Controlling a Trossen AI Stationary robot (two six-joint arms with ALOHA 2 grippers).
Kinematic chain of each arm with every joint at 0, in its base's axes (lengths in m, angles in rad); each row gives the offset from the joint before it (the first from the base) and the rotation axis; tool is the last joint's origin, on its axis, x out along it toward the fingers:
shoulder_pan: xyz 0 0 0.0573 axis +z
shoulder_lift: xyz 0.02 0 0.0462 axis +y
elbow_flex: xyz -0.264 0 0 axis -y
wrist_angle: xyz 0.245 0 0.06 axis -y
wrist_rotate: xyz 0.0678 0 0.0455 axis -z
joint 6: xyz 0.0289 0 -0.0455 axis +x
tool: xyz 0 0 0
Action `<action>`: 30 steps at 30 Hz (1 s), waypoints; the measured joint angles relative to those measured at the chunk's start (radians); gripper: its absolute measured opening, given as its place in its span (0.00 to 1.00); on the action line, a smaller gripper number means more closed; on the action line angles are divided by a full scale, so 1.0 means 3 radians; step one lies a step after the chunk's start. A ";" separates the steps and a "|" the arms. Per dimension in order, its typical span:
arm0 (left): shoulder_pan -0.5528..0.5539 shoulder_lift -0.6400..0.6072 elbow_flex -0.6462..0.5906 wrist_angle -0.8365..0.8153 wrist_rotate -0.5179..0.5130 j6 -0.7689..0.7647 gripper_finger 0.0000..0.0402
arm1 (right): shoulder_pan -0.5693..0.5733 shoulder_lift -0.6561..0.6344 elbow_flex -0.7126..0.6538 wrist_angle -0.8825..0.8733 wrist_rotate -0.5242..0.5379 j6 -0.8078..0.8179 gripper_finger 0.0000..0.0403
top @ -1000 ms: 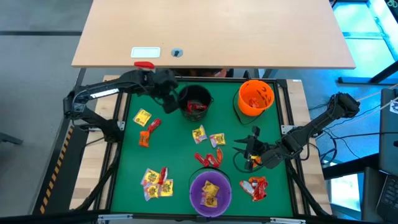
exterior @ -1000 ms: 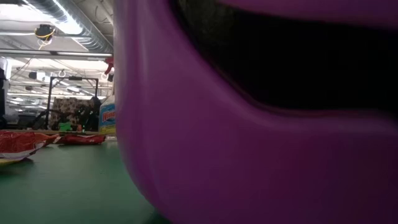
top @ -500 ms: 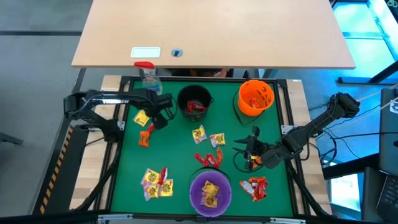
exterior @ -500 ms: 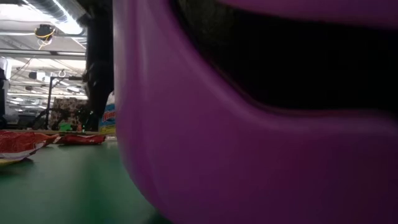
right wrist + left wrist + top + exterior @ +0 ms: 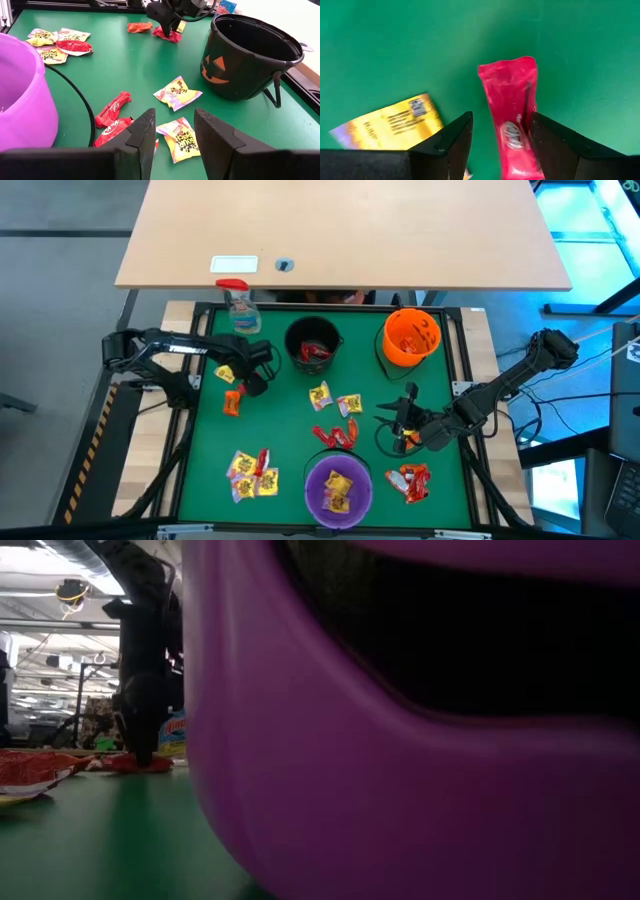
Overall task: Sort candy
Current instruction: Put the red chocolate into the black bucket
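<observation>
Your left end effector hangs low over the far-left part of the green tabletop, its fingers partly spread with a red candy packet lying flat between them, not gripped. A yellow candy packet lies just beside that, outside one finger. From above, an orange packet sits near, to the left and nearer side of the end effector. The black bucket stands just to its right, with red packets inside, and a spray bottle stands at the far-left corner.

Your right end effector waits on the right side of the tabletop, fingers partly spread and holding nothing. Ahead of it lie two red packets and yellow packets.

The orange bucket stands far right. The purple bowl sits at the near edge with yellow candy in it. A cluster of yellow and red packets lies near left, and red ones near right.
</observation>
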 joint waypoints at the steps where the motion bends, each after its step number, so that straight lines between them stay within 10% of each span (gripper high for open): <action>1: 0.0000 0.0000 -0.0021 0.0048 0.0010 -0.0001 0.47 | 0.0000 0.0000 0.0000 0.0000 0.0000 0.0000 0.32; 15: -0.0003 0.0000 -0.0064 0.0269 0.0322 -0.0084 0.44 | 0.0000 0.0000 0.0000 0.0001 0.0002 0.0000 0.32; 30: 0.0001 0.0000 -0.0032 0.0211 0.0487 0.0022 0.04 | 0.0000 0.0000 0.0000 -0.0001 0.0003 -0.0001 0.32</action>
